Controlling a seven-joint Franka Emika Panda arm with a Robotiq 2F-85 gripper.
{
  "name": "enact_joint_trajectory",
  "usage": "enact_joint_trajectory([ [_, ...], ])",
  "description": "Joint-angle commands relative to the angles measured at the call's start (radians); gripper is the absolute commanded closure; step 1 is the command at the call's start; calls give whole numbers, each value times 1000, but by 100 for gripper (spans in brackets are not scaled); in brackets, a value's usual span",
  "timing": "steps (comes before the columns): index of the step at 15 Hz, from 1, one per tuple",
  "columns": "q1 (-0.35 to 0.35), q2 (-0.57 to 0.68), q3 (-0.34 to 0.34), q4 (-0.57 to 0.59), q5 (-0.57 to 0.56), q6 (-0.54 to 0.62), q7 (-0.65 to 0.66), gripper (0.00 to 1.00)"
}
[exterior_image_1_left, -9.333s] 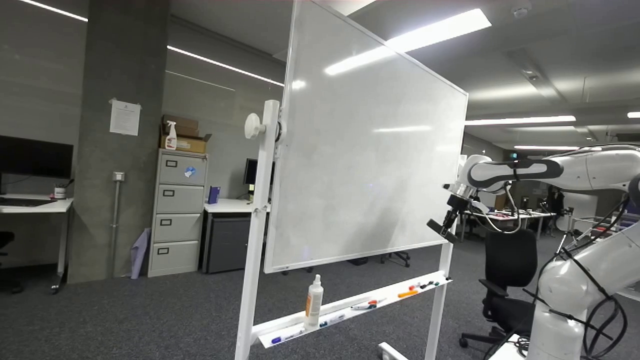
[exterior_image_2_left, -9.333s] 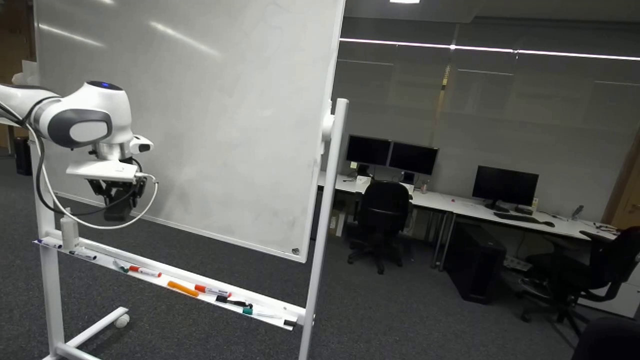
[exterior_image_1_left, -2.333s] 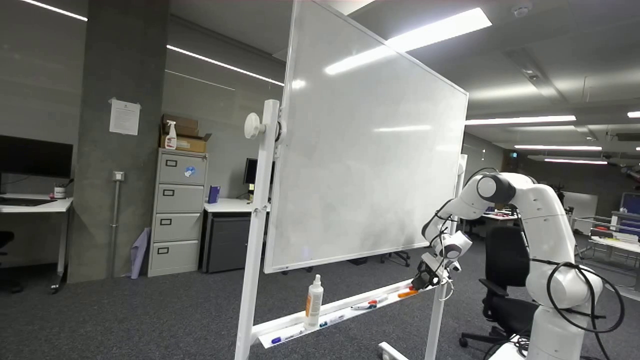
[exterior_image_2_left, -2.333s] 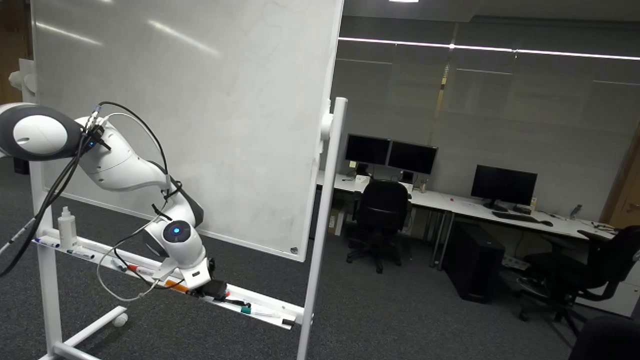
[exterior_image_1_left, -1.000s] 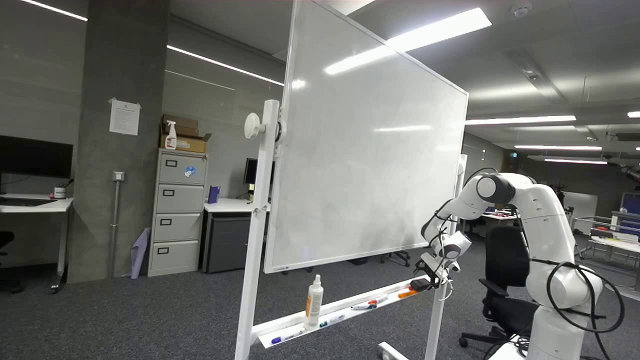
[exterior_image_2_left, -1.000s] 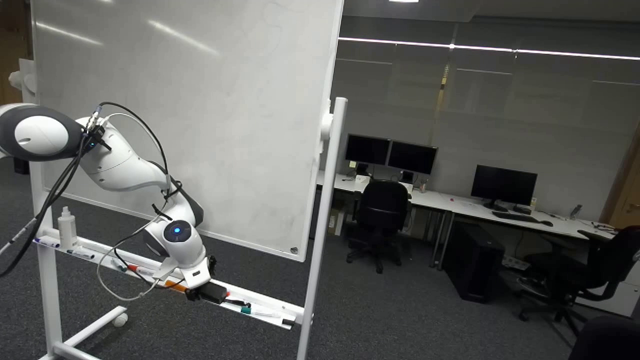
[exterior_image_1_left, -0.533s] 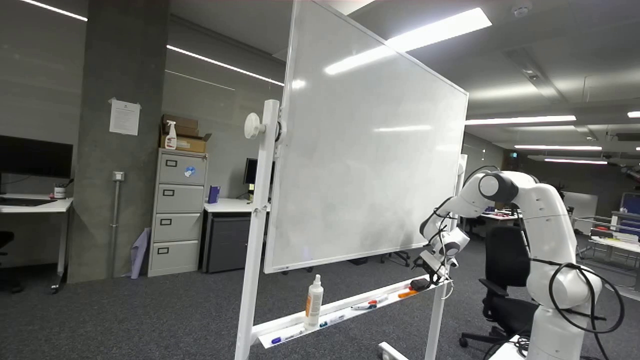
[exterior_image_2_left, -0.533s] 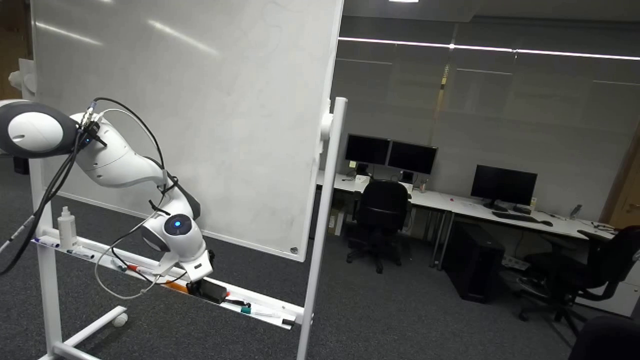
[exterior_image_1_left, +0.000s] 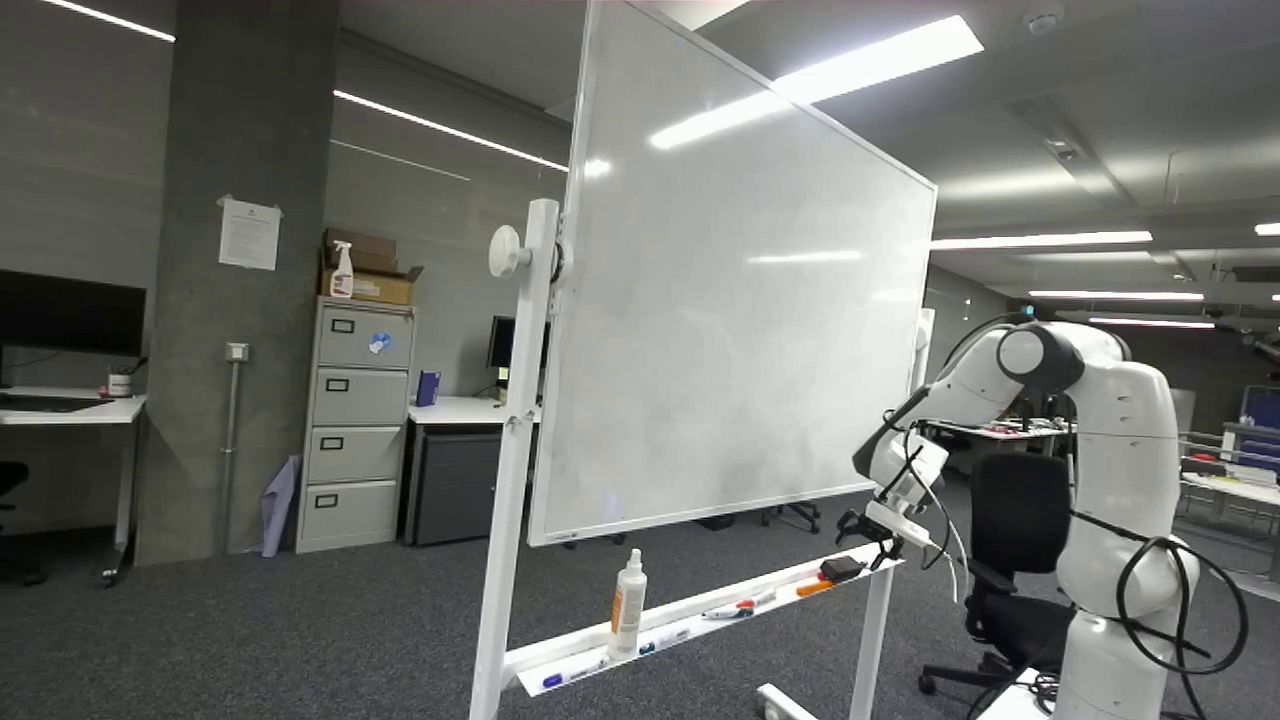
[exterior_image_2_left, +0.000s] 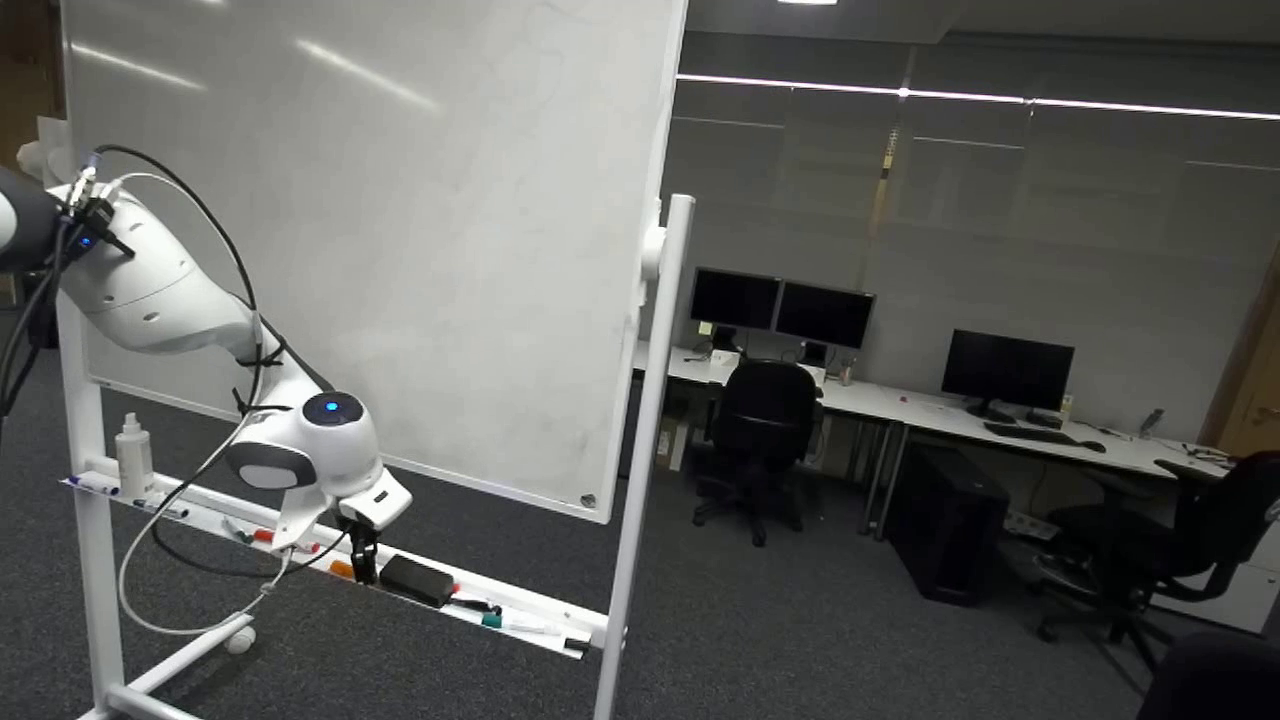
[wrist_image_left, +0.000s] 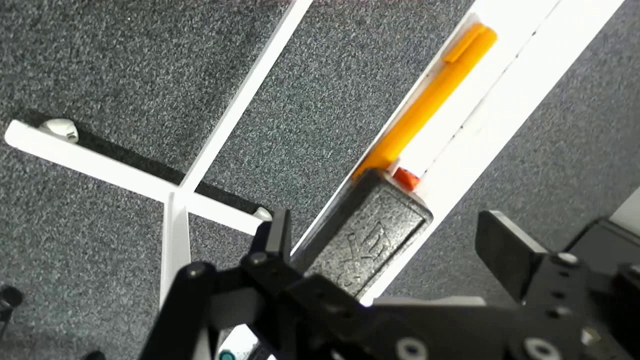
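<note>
My gripper (wrist_image_left: 391, 240) has its jaws spread wide, with nothing gripped. A black eraser block (wrist_image_left: 370, 235) with a raised mark on its top lies on the white tray (wrist_image_left: 492, 125), seen beyond and partly between the fingers in the wrist view. Its near end is hidden behind the left finger. In an exterior view the gripper (exterior_image_2_left: 363, 560) is just left of the eraser (exterior_image_2_left: 416, 581), with a small gap. From another angle the gripper (exterior_image_1_left: 868, 540) is above and right of the eraser (exterior_image_1_left: 841, 569). An orange marker (wrist_image_left: 430, 100) and a red tip (wrist_image_left: 406, 178) adjoin the eraser's far end.
The whiteboard (exterior_image_1_left: 740, 300) rises above the tray on a white frame. A spray bottle (exterior_image_1_left: 628, 605) stands on the tray, with several markers along it. A green-capped marker (exterior_image_2_left: 520, 625) lies near the tray end. A black chair (exterior_image_1_left: 1020, 530) is behind the arm.
The gripper held the eraser at first, lowered it to the tray and let go. Over the last half second the arm has drawn up and away, while the eraser stays put.
</note>
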Motion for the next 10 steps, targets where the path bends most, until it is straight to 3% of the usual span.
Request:
enact_joint_trajectory([
  [1, -8, -225, -17, -176, -250, -25, 4, 0],
  [5, -38, -390, -23, -291, -593, -88, 32, 0],
  [6, -80, -449, 12, -317, -680, -130, 42, 0],
  [7, -63, -505, -6, -331, -757, -187, 47, 0],
  [10, -30, -658, -7, -324, -846, -403, -15, 0],
])
